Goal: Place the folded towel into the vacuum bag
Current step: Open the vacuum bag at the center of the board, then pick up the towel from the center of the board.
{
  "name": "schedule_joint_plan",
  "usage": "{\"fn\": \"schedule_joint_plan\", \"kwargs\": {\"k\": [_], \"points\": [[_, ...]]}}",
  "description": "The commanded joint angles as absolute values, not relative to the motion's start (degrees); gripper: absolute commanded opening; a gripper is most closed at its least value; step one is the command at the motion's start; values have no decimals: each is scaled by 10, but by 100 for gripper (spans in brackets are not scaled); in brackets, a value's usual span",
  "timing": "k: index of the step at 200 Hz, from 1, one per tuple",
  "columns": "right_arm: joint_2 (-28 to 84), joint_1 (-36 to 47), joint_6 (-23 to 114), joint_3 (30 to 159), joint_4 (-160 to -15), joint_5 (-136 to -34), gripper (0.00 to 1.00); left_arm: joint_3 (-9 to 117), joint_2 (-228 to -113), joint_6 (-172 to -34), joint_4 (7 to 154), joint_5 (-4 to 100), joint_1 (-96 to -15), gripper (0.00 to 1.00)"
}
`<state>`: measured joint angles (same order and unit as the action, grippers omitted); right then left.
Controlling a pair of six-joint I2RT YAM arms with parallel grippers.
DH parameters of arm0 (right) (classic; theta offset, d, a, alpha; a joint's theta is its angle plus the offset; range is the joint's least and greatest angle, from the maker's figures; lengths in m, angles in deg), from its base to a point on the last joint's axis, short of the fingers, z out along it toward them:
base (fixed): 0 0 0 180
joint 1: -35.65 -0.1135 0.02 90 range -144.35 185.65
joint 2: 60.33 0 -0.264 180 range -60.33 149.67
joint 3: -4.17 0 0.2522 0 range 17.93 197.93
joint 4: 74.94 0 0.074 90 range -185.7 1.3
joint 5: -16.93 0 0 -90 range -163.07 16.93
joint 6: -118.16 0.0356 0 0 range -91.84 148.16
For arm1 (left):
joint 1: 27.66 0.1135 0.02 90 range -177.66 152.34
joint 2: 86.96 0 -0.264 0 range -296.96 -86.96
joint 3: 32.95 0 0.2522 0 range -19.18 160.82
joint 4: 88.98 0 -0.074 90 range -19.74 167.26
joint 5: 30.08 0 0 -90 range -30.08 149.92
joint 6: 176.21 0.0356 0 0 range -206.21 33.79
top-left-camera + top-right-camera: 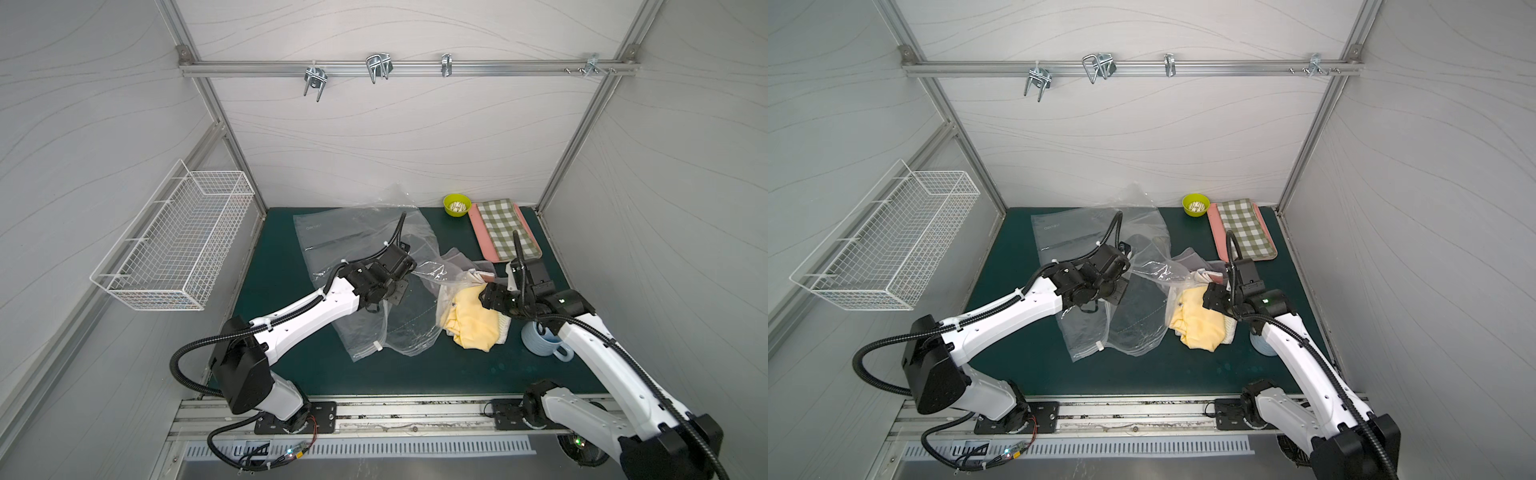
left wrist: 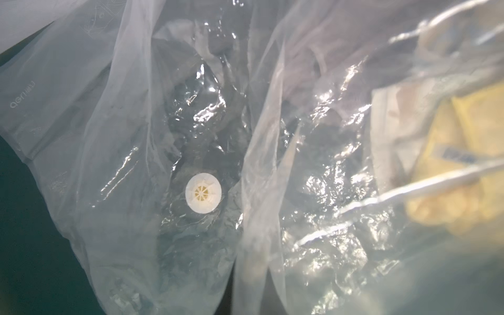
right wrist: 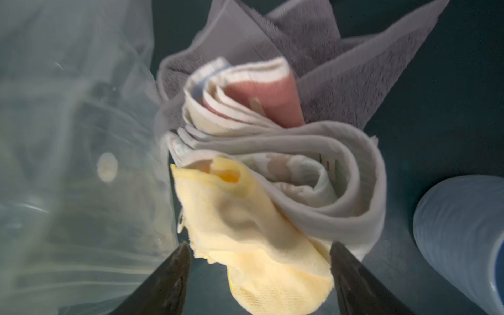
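The left gripper (image 1: 411,266) is closed on a raised fold of the vacuum bag (image 1: 332,241). Its wrist view is draped in film, with the round valve (image 2: 203,193) showing through. The right gripper (image 3: 259,272) straddles the folded towel (image 3: 253,218), a yellow, pale grey and pink bundle, its jaws wide apart on either side.

Both work over a dark green mat (image 1: 291,365) inside pale wavy-lined walls. A wire basket (image 1: 174,245) hangs on the wall at 9 o'clock.

The bag lies crumpled, its long axis running from 11 to 5 o'clock. Its printed end is far and its slider clip (image 1: 377,345) is near. The towel sits at 4 o'clock of the left gripper, just beside the bag's lifted edge. The bag spreads at 9 o'clock of the right gripper. A blue mug (image 1: 540,340) stands just beside the towel at 3 o'clock.
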<state>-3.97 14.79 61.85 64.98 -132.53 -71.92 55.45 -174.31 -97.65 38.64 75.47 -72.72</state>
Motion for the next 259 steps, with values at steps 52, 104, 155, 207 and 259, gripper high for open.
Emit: {"fn": "schedule_joint_plan", "kwargs": {"k": [52, 104, 155, 207, 259], "points": [[-33, 158, 605, 574, -1233, -792, 78, 569, -1755, -1057, 399, 693, -686, 0], [-37, 157, 585, 549, -1159, -897, 75, 571, -1794, -1064, 377, 666, -686, 0], [-15, 153, 599, 536, -1116, -918, 76, 581, -1823, -1066, 362, 661, -686, 0], [9, 148, 628, 509, -1119, -832, 49, 579, -1823, -1079, 363, 656, -685, 0], [5, 149, 633, 499, -1083, -852, 0, 574, -1814, -1094, 390, 626, -676, 0]]}}
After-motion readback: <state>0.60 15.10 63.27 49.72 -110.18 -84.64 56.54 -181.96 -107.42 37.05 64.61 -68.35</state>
